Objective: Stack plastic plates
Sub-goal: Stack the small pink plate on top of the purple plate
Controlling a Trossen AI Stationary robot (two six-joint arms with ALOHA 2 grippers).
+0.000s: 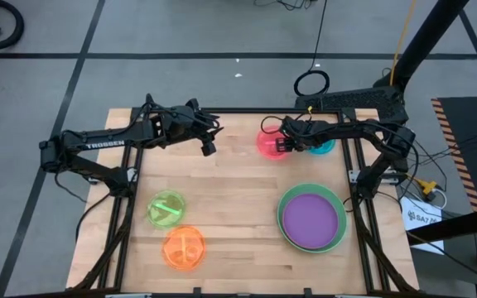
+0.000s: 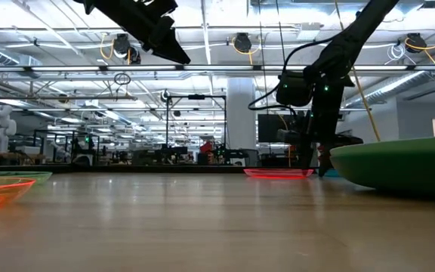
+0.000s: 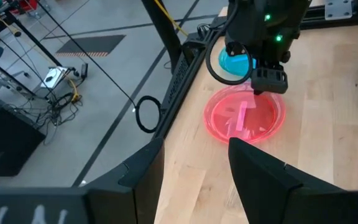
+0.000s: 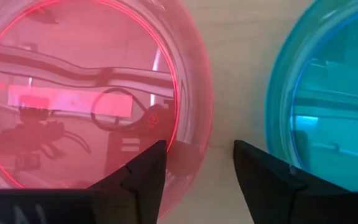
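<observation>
The pink plate (image 1: 270, 144) lies flat on the counter (image 1: 230, 199) in the upper middle of the high view, with the blue plate (image 1: 321, 146) just beside it to the right. Both are small, translucent, thin plastic: light, fairly stiff, smooth enough to slip, and lying so low that the raised rim is probably the only place to take hold, one finger inside and one outside.

The right gripper (image 4: 196, 163) hangs low over the strip of counter between these two plates, its fingers apart and holding nothing; one fingertip overlaps the pink plate's rim in the right wrist view. Whether it touches the rim I cannot tell.

Farther out, the purple plate (image 1: 311, 218) sits nested in the mint green plate (image 1: 334, 242) at the right of the high view. Any plates beneath these are hidden. The lime plate (image 1: 166, 208) and the orange plate (image 1: 184, 247) lie at lower left, close together, perhaps touching.

The left gripper (image 1: 208, 147) waits raised near the upper middle of the counter, fingers apart and empty. In the low view the big stack is cut off at the right edge.
</observation>
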